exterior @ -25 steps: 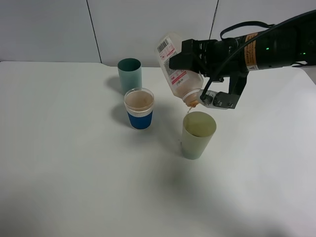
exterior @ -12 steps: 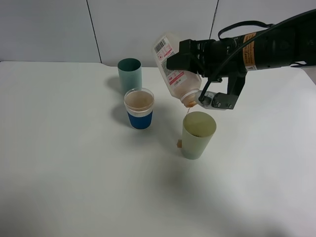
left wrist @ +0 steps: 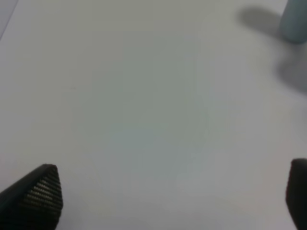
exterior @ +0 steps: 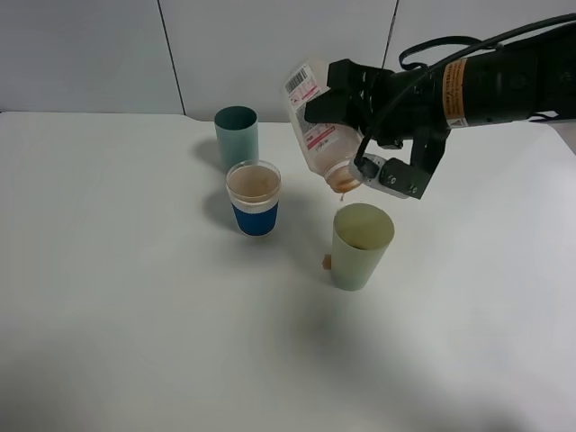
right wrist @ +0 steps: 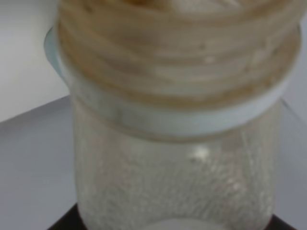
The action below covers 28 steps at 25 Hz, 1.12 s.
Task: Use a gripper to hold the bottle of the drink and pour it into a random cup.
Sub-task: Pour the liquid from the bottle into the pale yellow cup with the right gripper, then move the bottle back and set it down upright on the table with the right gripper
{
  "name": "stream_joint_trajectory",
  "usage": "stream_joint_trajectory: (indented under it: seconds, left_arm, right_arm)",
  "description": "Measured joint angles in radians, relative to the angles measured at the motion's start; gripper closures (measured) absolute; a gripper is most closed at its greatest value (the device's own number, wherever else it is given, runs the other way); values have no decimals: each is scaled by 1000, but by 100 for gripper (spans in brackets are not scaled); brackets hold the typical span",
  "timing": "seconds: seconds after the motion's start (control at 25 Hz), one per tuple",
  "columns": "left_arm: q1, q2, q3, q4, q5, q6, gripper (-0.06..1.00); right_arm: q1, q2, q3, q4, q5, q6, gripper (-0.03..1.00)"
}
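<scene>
The right gripper (exterior: 340, 99) is clenching a tilted bottle (exterior: 310, 135), neck down, above the pale cup (exterior: 361, 247) at centre right of a white table (exterior: 135, 297).
Compared with a second ago, the bottle is sitting slightly higher and further left, the thin stream is gone, and brown drink (exterior: 343, 178) is only clinging to the neck; a small brown spot (exterior: 325, 262) is now lying by the cup's base. A blue-sleeved cup (exterior: 254, 198) and a teal cup (exterior: 237, 135) are standing left of it. The left gripper (left wrist: 168, 194) is hanging released over bare table. The bottle's barcode and pink label are showing; the writing is too small to read.
</scene>
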Motion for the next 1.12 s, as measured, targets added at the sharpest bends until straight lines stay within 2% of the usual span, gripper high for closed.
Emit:
stream_joint_trajectory:
  seconds: [0.2, 0.56, 0.68, 0.84, 0.92, 1.12]
  left_arm:
    - [0, 0, 0, 0, 0, 0, 2]
    - [0, 0, 0, 0, 0, 0, 2]
    - [0, 0, 0, 0, 0, 0, 2]
    - [0, 0, 0, 0, 0, 0, 2]
    - [0, 0, 0, 0, 0, 0, 2]
    - [0, 0, 0, 0, 0, 0, 2]
  right_arm:
    - [0, 0, 0, 32, 26, 115, 61]
    - [-10, 0, 0, 197, 41, 484, 61]
    - [-26, 0, 0, 281, 44, 547, 61]
    - [-40, 0, 0, 448, 36, 574, 61]
    - [-48, 0, 0, 519, 3, 591, 61]
    - [-75, 0, 0, 650, -65, 733, 61]
